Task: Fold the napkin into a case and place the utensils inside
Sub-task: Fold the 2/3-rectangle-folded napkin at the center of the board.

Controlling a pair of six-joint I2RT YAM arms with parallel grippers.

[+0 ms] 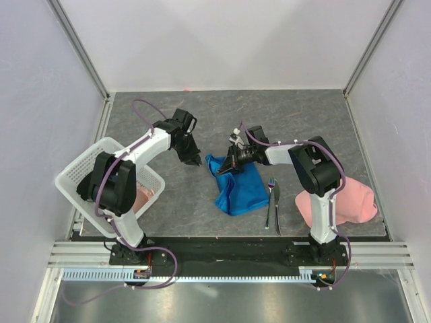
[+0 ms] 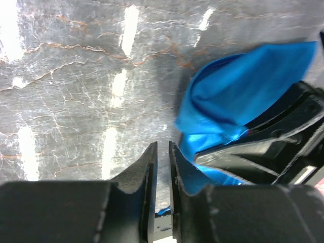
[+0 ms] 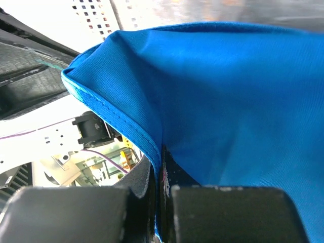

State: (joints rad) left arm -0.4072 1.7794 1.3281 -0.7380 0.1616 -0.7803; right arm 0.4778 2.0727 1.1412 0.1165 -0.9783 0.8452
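Note:
The bright blue napkin [image 1: 244,192] lies crumpled on the grey table, with its upper left part lifted. My right gripper [image 1: 227,168] is shut on the napkin's hemmed edge [image 3: 126,126], and the cloth drapes over its fingers [image 3: 158,164]. Just left of the napkin [image 2: 238,86], my left gripper [image 1: 195,161] hangs over bare table. Its jaws [image 2: 162,147] stand a narrow gap apart with nothing between them. The fork [image 1: 271,195] and knife [image 1: 277,212] lie side by side right of the napkin. No folded case shows.
A white perforated basket [image 1: 81,171] with a pale pink cloth [image 1: 143,198] in it stands at the left. Another pink cloth [image 1: 350,202] lies at the right, near the right arm's base. Walls close in the table on three sides.

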